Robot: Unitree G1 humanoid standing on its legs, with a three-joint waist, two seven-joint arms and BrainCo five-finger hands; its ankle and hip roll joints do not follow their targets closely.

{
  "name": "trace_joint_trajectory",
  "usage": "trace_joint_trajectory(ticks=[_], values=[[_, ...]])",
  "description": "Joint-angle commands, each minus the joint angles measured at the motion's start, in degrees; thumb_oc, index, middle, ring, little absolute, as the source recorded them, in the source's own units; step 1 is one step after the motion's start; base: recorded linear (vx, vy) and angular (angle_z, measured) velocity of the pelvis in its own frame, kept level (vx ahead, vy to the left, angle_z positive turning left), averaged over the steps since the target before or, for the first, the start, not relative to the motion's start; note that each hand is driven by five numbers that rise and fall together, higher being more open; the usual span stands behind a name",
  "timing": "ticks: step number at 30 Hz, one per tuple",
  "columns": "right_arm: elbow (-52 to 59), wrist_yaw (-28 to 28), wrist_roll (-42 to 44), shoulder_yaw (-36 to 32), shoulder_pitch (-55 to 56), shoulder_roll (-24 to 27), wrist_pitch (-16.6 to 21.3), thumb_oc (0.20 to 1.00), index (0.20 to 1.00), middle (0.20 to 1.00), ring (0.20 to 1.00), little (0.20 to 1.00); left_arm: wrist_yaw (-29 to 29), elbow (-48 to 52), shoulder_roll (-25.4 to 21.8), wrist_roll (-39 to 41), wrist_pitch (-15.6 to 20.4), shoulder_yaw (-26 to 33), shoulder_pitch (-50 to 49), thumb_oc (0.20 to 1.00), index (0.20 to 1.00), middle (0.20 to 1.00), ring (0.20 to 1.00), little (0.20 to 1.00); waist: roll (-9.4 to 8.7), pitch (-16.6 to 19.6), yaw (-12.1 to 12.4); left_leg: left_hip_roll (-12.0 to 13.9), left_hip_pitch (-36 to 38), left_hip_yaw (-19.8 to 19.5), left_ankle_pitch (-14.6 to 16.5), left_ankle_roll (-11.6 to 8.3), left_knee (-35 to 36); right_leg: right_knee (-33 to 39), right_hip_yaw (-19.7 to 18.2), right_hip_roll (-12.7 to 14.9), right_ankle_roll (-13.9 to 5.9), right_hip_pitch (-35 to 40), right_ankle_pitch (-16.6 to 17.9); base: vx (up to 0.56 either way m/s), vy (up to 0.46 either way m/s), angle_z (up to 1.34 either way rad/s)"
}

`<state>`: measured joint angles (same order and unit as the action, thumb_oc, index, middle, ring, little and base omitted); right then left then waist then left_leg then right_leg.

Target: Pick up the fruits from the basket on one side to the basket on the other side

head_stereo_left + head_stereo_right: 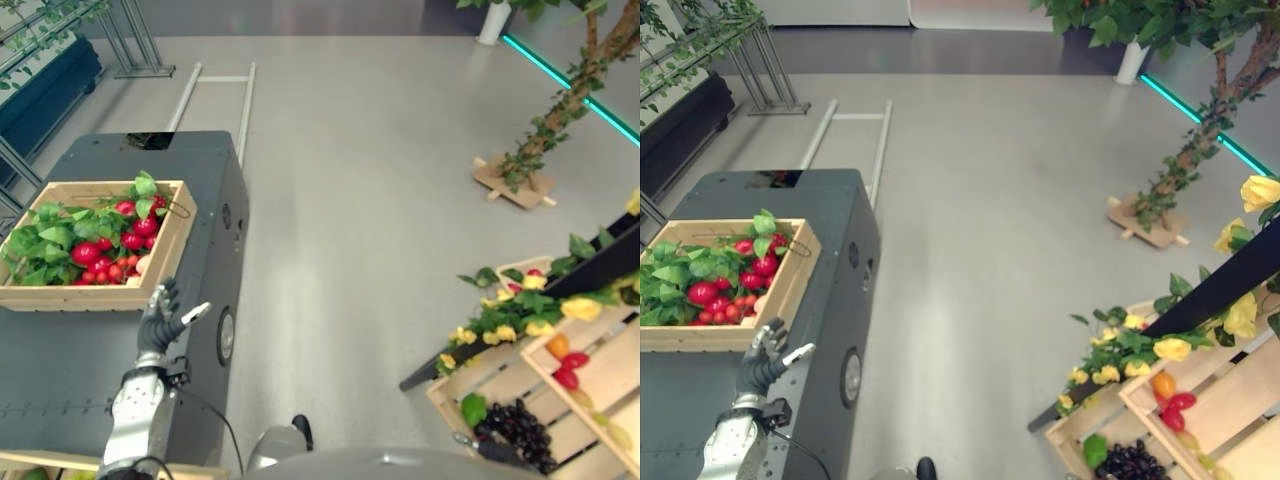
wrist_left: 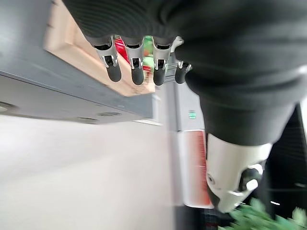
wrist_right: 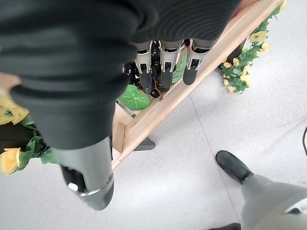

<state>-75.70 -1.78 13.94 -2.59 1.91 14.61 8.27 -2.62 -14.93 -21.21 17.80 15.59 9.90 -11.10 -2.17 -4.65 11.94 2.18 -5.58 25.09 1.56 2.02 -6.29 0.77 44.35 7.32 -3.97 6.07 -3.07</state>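
Observation:
A wooden crate of red fruits and green leaves sits on a dark grey cabinet at the left. My left hand hovers just in front of the crate's near right corner, open and holding nothing; its fingers hang relaxed before the crate's rim. At the lower right stand slanted wooden crates holding dark grapes, red fruits and an orange one. My right hand hangs open over the grapes and a green leaf, empty.
Yellow flowers and leaves trim the right-hand crates, under a black slanted bar. A small tree on a wooden base stands farther back. Metal racks and a white floor frame lie behind the cabinet. Grey floor separates both sides.

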Motion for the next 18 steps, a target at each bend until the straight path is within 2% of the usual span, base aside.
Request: trace_joint_trajectory(ticks=[1,2,3,4,5,8,10,12,13,14,15,16,18], values=[[-2.8,-0.2,0.7,-1.0,-2.2,2.0,-0.3,1.0,1.0,1.0,1.0,1.0,-1.0,7.5,-0.4,2.4,4.0,3.1,0.1,1.0,1.0,1.0,1.0,1.0,0.29,0.6,1.4,-1.0,-3.0,-0.3,-2.2,-4.22,1.4,-0.4,2.9,-0.1,-2.03,-0.3,0.8,0.0,0.0,0.0],[-2.8,-0.1,0.7,-0.9,-2.2,1.8,-0.4,1.0,1.0,1.0,1.0,1.0,-0.8,8.7,-0.3,2.7,4.0,3.5,-0.3,1.0,1.0,1.0,1.0,1.0,0.13,0.5,1.9,-1.1,-3.1,-0.5,-2.0,-4.15,1.2,-0.5,3.1,0.0,-2.02,-0.3,0.7,0.05,-0.07,-0.01],[-4.4,9.2,11.8,-22.4,6.2,27.2,-6.3,1.0,1.0,1.0,1.0,1.0,1.6,1.8,-0.7,3.4,3.6,7.9,-5.3,1.0,1.0,1.0,1.0,1.0,-1.32,0.6,2.8,-1.4,-3.6,-1.7,-1.4,-4.41,0.2,-0.6,4.7,0.2,-2.24,0.7,0.0,0.07,-0.011,-0.19],[-4.0,3.2,6.4,-6.2,-1.2,9.7,-1.3,1.0,1.0,1.0,1.0,1.0,1.3,11.4,-1.7,5.1,5.3,3.7,-1.1,1.0,1.0,1.0,1.0,1.0,-0.31,0.6,4.2,-1.3,-3.8,-1.8,-1.0,-3.95,-0.2,-1.3,4.7,0.5,-2.46,0.3,0.4,0.08,0.006,-0.09],[-3.6,1.6,4.0,-2.2,-3.0,4.0,-0.9,1.0,1.0,1.0,1.0,1.0,1.0,13.9,-1.6,5.1,4.5,2.3,-0.5,1.0,1.0,1.0,1.0,1.0,0.02,0.4,4.4,-1.4,-3.9,-2.3,-0.9,-3.79,-0.4,-1.7,4.5,0.7,-2.38,0.3,0.2,0.06,0.099,0.29],[-3.1,-0.3,2.2,-2.3,-2.7,2.2,-0.9,1.0,1.0,1.0,1.0,1.0,-1.3,12.9,-1.3,3.1,4.0,3.8,-1.1,1.0,1.0,1.0,1.0,1.0,-0.57,-0.5,4.0,-2.7,-3.3,-4.4,0.5,-2.91,-1.1,-6.8,5.3,2.3,-3.22,0.1,-0.2,0.11,0.082,0.79],[-2.5,-0.2,1.9,-2.0,-3.0,1.7,-0.9,1.0,1.0,1.0,1.0,1.0,-2.6,12.4,-2.1,3.0,4.4,4.8,-1.1,1.0,1.0,1.0,1.0,1.0,-0.02,-1.0,3.2,-3.6,-1.5,-5.6,1.7,-2.08,-0.5,-12.8,4.4,4.9,-5.45,-1.5,1.7,0.15,0.14,0.64],[-1.3,-0.3,1.5,-1.5,-3.9,1.6,-0.6,1.0,1.0,1.0,1.0,1.0,-3.7,12.9,-2.8,2.7,4.4,4.9,-0.5,1.0,1.0,1.0,1.0,1.0,1.16,-2.4,1.7,-5.0,0.5,-8.1,2.5,-0.87,0.2,-20.6,0.1,7.8,-7.9,-4.8,4.1,0.1,0.153,0.27],[-1.3,-0.3,1.5,-1.5,-3.9,1.6,-0.6,1.0,1.0,1.0,1.0,1.0,-3.7,12.9,-2.8,2.7,4.4,4.9,-0.5,1.0,1.0,1.0,1.0,1.0,1.12,-2.4,1.7,-5.1,0.6,-8.1,2.5,-0.83,0.2,-20.8,0.1,8.0,-7.96,-4.9,4.0,0.05,0.082,0.45],[-0.4,-0.5,2.2,-1.5,-3.9,1.5,-0.2,1.0,1.0,1.0,1.0,1.0,-4.4,12.9,-3.3,1.5,4.6,3.7,0.0,1.0,1.0,1.0,1.0,1.0,2.07,-2.8,0.4,-5.6,1.5,-11.2,2.8,-0.72,0.6,-21.1,-5.9,6.6,-6.8,-8.8,1.6,0.02,0.003,0.6],[-0.3,-0.5,2.2,-1.5,-3.9,1.6,-0.1,1.0,1.0,1.0,1.0,1.0,-4.5,12.9,-3.2,1.4,4.6,3.7,0.1,1.0,1.0,1.0,1.0,1.0,2.06,-2.7,0.5,-5.6,1.5,-11.2,2.7,-0.81,0.7,-21.1,-6.0,6.5,-6.62,-8.9,1.5,0.03,-0.07,0.78],[0.2,-0.9,3.3,-1.4,-3.1,1.5,0.8,1.0,1.0,1.0,1.0,1.0,-5.2,12.6,-3.2,1.3,4.9,2.3,2.8,1.0,1.0,1.0,1.0,1.0,1.84,-2.9,0.8,-6.2,1.0,-14.8,2.2,-1.93,0.6,-14.9,-7.4,5.4,-4.93,-8.8,-0.5,0.01,-0.103,0.59],[0.7,-0.5,3.3,-1.4,-2.5,1.3,0.5,1.0,1.0,1.0,1.0,1.0,-5.0,12.6,-2.6,0.7,4.8,2.8,2.3,1.0,1.0,1.0,1.0,1.0,1.65,-2.5,0.3,-6.4,1.3,-16.4,2.6,-2.6,1.0,-12.9,-5.3,4.4,-4.33,-6.7,-0.8,0.04,-0.105,0.82]])
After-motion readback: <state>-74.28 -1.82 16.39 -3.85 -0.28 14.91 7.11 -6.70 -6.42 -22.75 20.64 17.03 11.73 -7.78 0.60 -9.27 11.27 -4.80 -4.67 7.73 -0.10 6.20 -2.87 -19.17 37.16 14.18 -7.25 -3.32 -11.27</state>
